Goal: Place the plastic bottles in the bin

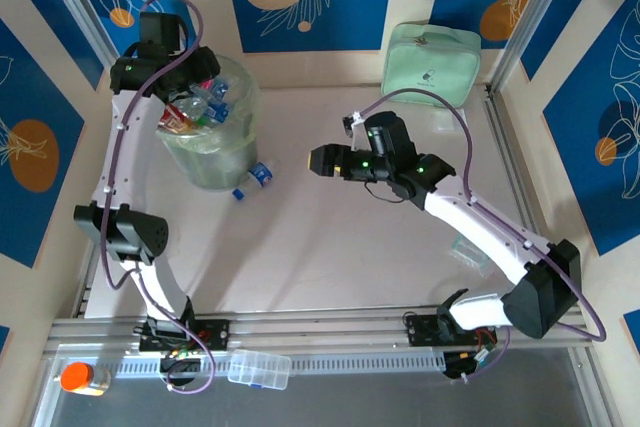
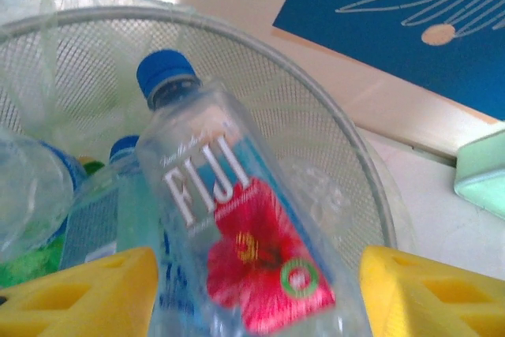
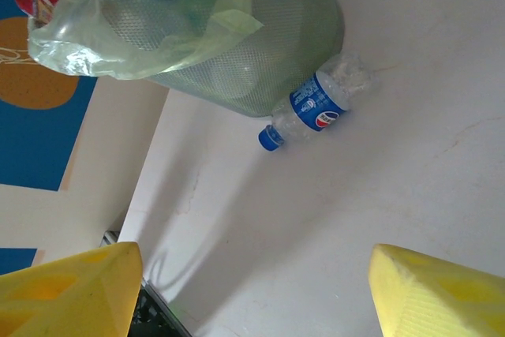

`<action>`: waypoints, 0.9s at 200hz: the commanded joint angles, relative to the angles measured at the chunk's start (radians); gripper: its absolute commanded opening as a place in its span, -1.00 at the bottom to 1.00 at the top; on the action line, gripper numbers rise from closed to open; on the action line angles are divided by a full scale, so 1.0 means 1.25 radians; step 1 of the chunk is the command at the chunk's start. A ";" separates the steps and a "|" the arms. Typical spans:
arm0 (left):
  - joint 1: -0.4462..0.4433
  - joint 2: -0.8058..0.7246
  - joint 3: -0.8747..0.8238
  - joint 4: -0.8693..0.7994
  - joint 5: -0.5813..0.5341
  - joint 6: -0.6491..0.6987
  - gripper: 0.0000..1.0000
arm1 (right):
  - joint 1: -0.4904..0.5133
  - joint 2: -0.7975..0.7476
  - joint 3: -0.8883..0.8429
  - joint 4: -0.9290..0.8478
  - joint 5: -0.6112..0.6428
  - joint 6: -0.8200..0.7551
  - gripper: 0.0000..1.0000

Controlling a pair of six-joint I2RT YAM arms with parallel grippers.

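**Bin.** The bin (image 1: 214, 163) stands near the far left corner of the table (image 1: 340, 257). It is lined with a clear bag (image 3: 118, 41) and holds a pile of crushed plastic bottles (image 1: 200, 107).

**Left gripper.** The left gripper (image 2: 256, 274) hangs above the bin opening. Its yellow fingers (image 2: 79, 293) are spread, with a Fiji bottle (image 2: 229, 219) between them, cap pointing away and down into the bin. The bottle fills the gap from finger to finger. Whether the pads clamp it cannot be determined.

**Right gripper.** The right gripper (image 3: 252, 274) is above the middle of the table, pointing toward the bin. Its jaws are wide apart, with nothing between them.

**Loose bottle.** One blue-labelled bottle (image 3: 319, 104) with a blue cap lies on the table, just beside the bin's base on the side facing the table centre.

**Other items.** A mint-green pouch (image 1: 430, 62) rests at the table's far edge.
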 commanded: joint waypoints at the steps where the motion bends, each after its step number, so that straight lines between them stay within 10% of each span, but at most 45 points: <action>1: 0.005 -0.140 -0.053 0.040 0.011 0.018 0.36 | -0.014 0.063 0.031 0.026 -0.021 0.051 0.50; 111: -0.124 -0.791 -0.884 0.375 0.225 -0.078 0.30 | -0.040 0.545 0.219 0.291 -0.220 0.394 0.69; 180: -0.179 -0.890 -0.906 0.257 0.084 0.011 0.29 | -0.004 0.719 0.340 0.317 -0.210 0.453 0.78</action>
